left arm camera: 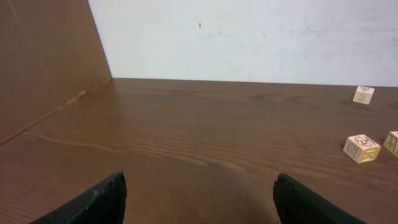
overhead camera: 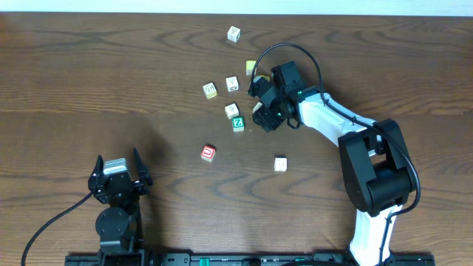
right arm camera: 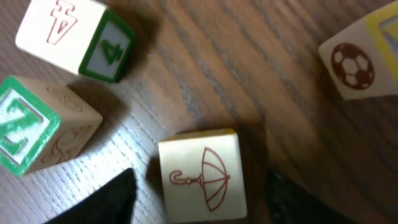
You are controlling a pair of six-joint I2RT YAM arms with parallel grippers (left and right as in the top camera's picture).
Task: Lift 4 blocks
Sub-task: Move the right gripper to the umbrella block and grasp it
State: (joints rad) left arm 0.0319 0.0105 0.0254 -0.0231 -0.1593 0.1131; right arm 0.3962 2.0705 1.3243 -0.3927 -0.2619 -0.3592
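My right gripper is open and low over the table, one finger on each side of a cream block with a red umbrella drawing. A small gap shows on both sides. From overhead this gripper hides that block. Just left of it lie the green Z block and a white block. The red block lies further down and left, and another white block sits near the right arm. My left gripper is open and holds nothing, far from the blocks.
A block marked 4 and a soccer-ball block with a yellow face lie close to the right fingers. Further back are a yellow block, two more blocks and a far white one.
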